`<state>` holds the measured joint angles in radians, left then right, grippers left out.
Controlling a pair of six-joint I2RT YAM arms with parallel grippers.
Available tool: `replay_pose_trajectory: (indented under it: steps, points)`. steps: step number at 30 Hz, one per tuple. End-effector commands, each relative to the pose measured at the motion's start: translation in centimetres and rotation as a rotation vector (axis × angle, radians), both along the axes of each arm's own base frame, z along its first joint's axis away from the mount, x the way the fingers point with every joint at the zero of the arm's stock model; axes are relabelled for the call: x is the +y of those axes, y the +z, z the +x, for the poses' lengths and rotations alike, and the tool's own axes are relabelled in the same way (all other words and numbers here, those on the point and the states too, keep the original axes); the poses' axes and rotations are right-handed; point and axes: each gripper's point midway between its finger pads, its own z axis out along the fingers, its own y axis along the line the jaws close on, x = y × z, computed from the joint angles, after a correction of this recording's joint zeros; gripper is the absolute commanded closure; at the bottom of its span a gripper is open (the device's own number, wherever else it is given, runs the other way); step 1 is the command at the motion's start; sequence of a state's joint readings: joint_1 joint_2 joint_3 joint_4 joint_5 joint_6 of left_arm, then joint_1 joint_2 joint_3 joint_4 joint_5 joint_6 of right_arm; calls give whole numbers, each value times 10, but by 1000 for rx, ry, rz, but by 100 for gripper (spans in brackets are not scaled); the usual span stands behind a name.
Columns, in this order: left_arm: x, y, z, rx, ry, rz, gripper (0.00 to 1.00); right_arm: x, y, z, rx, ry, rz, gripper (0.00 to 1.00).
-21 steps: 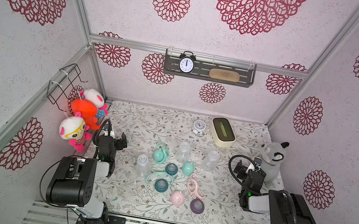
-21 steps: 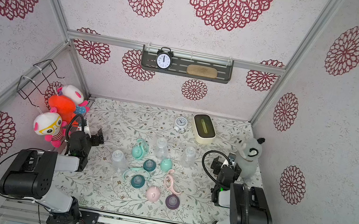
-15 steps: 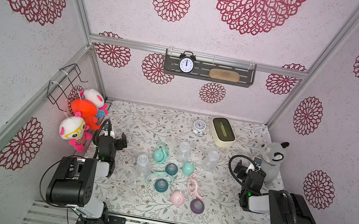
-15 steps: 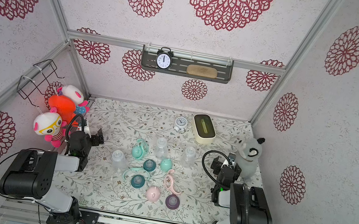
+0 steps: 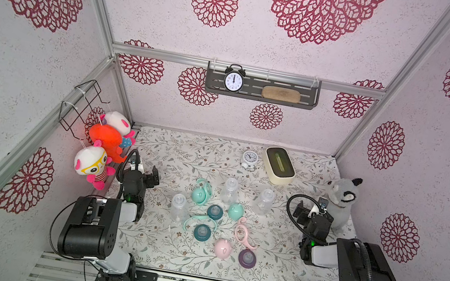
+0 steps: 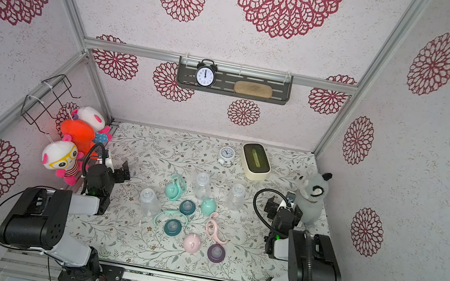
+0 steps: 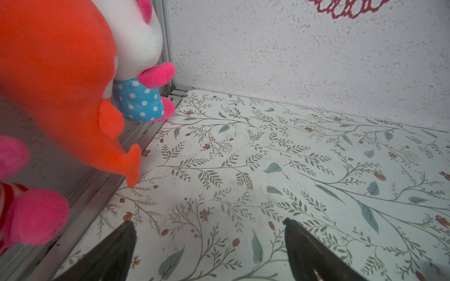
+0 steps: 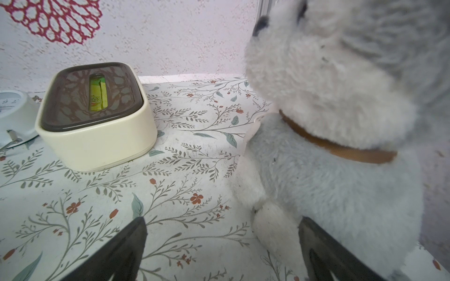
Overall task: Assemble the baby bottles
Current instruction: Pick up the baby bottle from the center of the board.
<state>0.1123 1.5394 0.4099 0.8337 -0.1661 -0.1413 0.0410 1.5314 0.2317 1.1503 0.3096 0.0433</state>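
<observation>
The baby bottles lie in parts mid-table in both top views. Three clear bottle bodies [image 5: 178, 206] [image 5: 230, 189] [image 5: 264, 201] stand upright. Around them lie a mint cap inside a handle ring [image 5: 199, 194], a mint cap [image 5: 235, 211], two teal collars [image 5: 215, 211] [image 5: 202, 232], a mint ring [image 5: 193, 219], a pink ring [image 5: 243, 233], a pink cap [image 5: 222, 248] and a purple collar [image 5: 247, 257]. My left gripper [image 5: 146, 171] [image 7: 208, 221] is open and empty at the left wall. My right gripper [image 5: 311, 209] [image 8: 222, 219] is open beside the grey plush's paw.
A white alarm clock [image 5: 249, 159] and a cream box [image 5: 279, 165] stand at the back. A grey plush [image 5: 342, 196] [image 8: 328, 146] sits close to my right gripper. Coloured plush toys [image 5: 104, 142] [image 7: 60, 85] hang at the left wall by my left gripper.
</observation>
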Motion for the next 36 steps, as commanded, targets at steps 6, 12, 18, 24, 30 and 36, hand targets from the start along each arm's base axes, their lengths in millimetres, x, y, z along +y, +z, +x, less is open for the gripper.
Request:
replay_pose_trajectory:
  steps: [6, 12, 18, 24, 30, 36]
  points:
    - [8, 33, 12, 25, 55, 36, 2, 4, 45, 8, -26, -58, -63, 1]
    - [6, 75, 17, 106, 101, 47, 2, 17, 76, 16, 87, -107, -84, 1]
    - [-28, 131, 5, 164, 123, 146, 2, 65, 101, 14, 237, 79, 43, 1]
    - [-81, 169, -20, 183, 5, 74, 2, 114, 115, 10, 297, 237, 116, 1]
    - [-141, 177, -60, 219, -246, -85, 2, 155, 106, 0, 386, 382, 201, 1]
    - [-192, 161, -82, 290, -454, -159, 2, 181, 88, -2, 451, 425, 123, 1]
